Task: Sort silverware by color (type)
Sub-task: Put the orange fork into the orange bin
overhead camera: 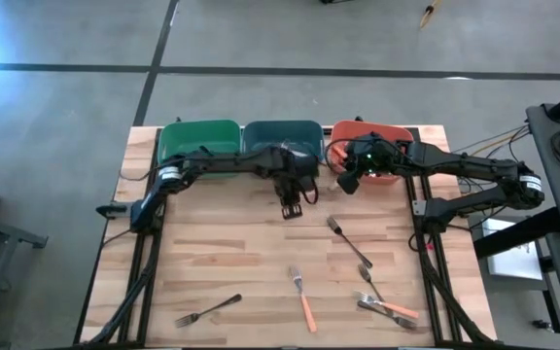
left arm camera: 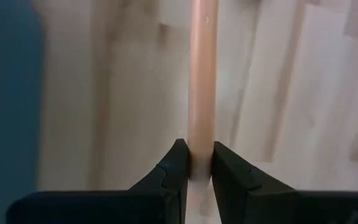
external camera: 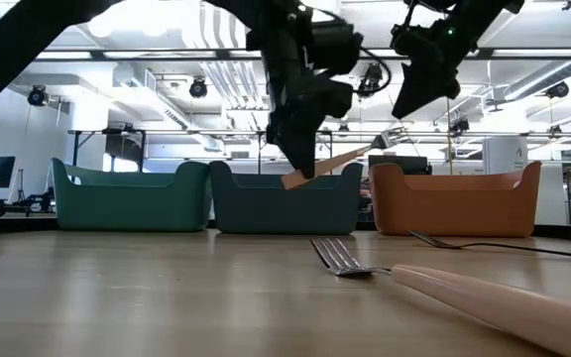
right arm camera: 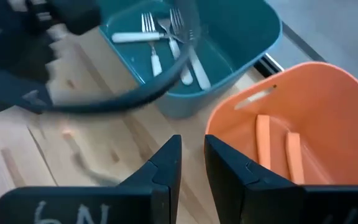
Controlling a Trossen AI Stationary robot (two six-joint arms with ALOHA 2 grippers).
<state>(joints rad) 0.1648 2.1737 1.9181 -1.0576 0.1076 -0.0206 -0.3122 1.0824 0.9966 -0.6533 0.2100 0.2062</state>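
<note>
- Along the far edge of the wooden surface (overhead camera: 231,253) stand three bins in a row: a green bin (overhead camera: 198,139) on the left, a teal bin (overhead camera: 282,137) in the middle, an orange bin (overhead camera: 367,146) on the right.
- Left claw (overhead camera: 293,206) hangs just near of the teal bin, its fingers (left arm camera: 173,171) clamped on the orange-pink handle of a fork (external camera: 340,157); the fork is lifted off the surface and tilted, tines toward the right.
- The teal bin holds white-handled forks (right arm camera: 157,46).
- Right claw (overhead camera: 349,182) hovers at the near left corner of the orange bin; its fingers (right arm camera: 166,163) stand slightly apart and hold nothing.
- The orange bin holds two orange handles (right arm camera: 277,146).
- Loose silverware lies on the near half of the surface: a dark fork (overhead camera: 207,310) at the near left, an orange-handled fork (overhead camera: 303,298) in the middle, a silver fork (overhead camera: 348,240) right of centre, and a small cluster of forks (overhead camera: 385,303) at the near right.
</note>
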